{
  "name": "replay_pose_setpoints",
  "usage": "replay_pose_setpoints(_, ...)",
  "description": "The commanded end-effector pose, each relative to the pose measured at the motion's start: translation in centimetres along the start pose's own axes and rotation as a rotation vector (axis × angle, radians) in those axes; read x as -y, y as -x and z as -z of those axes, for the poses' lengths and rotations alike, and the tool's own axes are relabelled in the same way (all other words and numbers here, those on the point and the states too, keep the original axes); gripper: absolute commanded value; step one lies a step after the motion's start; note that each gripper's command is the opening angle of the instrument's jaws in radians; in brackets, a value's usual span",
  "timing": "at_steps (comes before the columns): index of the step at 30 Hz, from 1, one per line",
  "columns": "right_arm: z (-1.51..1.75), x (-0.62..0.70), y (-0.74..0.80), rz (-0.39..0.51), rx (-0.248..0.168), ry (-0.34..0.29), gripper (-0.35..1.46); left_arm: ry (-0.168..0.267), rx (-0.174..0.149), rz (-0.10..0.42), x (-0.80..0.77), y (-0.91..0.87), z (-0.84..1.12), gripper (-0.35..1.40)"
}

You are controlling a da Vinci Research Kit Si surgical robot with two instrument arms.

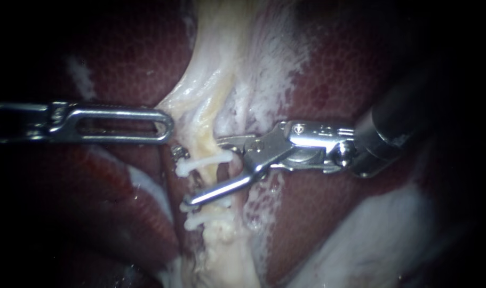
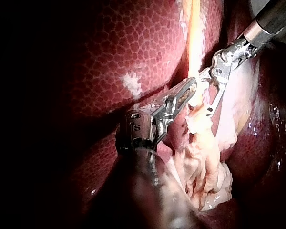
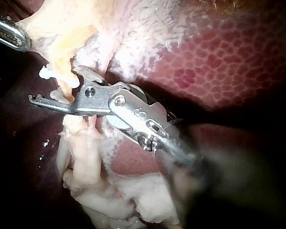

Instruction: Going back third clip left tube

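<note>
the left instrument [image 1: 167, 126] comes in level from the left. its slotted jaws lie together and pinch the edge of the pale tissue [image 1: 216, 53], which fans upward over the dark red liver [image 1: 130, 48]. in the left wrist view its tip [image 2: 193, 86] bites the same pale strand, which runs straight and taut away from it.

the right instrument [image 1: 203, 170] reaches in from the right with its jaws spread wide and nothing gripped between them. the upper jaw passes behind the tube [image 1: 202, 136], its tip showing just past the left side, while the long lower jaw slants down across the front of the tube and ends just past its left side.

three white clips sit across the tube, one below the other. the top clip [image 1: 202, 161] lies in the gap between the open jaws, apart from both. the middle clip [image 1: 224, 202] is partly hidden under the lower jaw, so whether they touch is hard to tell. the bottom clip [image 1: 196, 222] sits just beneath, clear of the instrument.

in the right wrist view the right instrument [image 3: 55, 85] shows the same wide gap, with the top clip [image 3: 47, 73] beside its upper jaw and the left instrument [image 3: 16, 40] against the pale tissue just beyond it.
</note>
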Motion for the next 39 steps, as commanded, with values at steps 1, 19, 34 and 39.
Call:
replay_pose_setpoints(1, 0.01, 0.0, 0.0, 0.014, 0.001, -0.001, 0.6, 0.0, 0.0, 0.0, 0.0, 0.0, 0.0, -0.35)
replay_pose_setpoints(19, 0.64, 0.08, -0.1, 0.025, 0.006, 0.028, 0.6, -0.001, 0.0, 0.0, -0.05, 0.0, -0.01, -0.35)
replay_pose_setpoints(34, 1.35, 0.47, -0.28, 0.036, 0.038, 0.09, 0.6, 0.001, 0.001, -0.002, -0.09, -0.01, -0.06, -0.35)
replay_pose_setpoints(39, 1.51, 0.58, -0.36, 0.039, 0.045, 0.103, 0.6, 0.002, 0.002, -0.002, -0.1, -0.02, -0.08, -0.35)
